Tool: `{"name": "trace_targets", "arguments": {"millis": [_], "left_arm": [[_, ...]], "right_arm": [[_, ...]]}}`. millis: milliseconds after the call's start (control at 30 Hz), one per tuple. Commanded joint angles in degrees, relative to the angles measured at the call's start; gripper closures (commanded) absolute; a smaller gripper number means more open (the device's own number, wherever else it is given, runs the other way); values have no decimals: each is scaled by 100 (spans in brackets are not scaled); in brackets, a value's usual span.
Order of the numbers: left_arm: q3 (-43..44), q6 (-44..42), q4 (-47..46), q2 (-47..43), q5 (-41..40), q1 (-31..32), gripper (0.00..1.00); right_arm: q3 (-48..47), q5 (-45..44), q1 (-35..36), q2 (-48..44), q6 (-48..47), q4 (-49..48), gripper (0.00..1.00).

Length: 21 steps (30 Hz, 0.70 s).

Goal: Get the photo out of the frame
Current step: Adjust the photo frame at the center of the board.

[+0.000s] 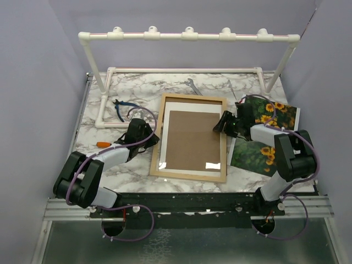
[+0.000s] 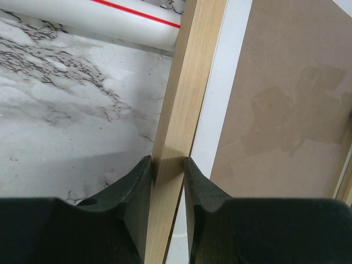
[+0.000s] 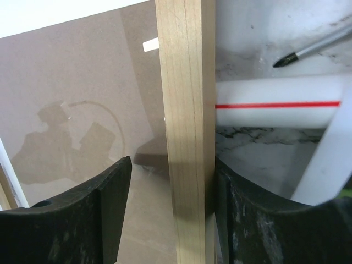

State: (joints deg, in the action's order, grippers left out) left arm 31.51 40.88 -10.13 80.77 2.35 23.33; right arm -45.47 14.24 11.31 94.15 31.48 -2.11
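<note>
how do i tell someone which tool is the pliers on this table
Find the white PVC pipe rack at the far edge of the marble table. Inside the left corner of its floor rail, left of the wooden frame, lie the pliers. Only they have blue handles; the nearby wrench is bare metal.

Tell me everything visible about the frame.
The frame is a large rectangle with thin light-wood edging, a white mat and a brown board centre under a reflective pane. It lies flat on the marble table, long sides running away from the arms. The left gripper pinches its left rail. The right gripper straddles its right rail with one finger touching and the jaws open.
</note>
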Motion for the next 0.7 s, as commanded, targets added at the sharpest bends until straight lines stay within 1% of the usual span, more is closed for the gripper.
{"name": "trace_targets", "arguments": {"millis": [0, 133, 233, 333, 433, 467, 667], "left_arm": [[94, -133, 451, -94, -480, -84, 73], [81, -163, 446, -115, -381, -110, 73], [59, -153, 486, -165, -471, -129, 73], [65, -102, 530, -199, -529, -190, 73], [81, -85, 532, -232, -468, -197, 73], [81, -67, 530, -243, -433, -197, 73], [-34, -20, 412, -305, -174, -197, 73]], "right_arm": [[-365, 253, 267, 294, 266, -229, 39], [-490, 34, 293, 309, 264, -124, 38], [-541, 199, 334, 332, 305, -223, 39], [-675, 92, 520, 429, 355, -156, 38], [-673, 96, 622, 483, 463, -288, 37], [-680, 100, 626, 496, 478, -293, 35], [-755, -577, 618, 221, 225, 147, 3]]}}
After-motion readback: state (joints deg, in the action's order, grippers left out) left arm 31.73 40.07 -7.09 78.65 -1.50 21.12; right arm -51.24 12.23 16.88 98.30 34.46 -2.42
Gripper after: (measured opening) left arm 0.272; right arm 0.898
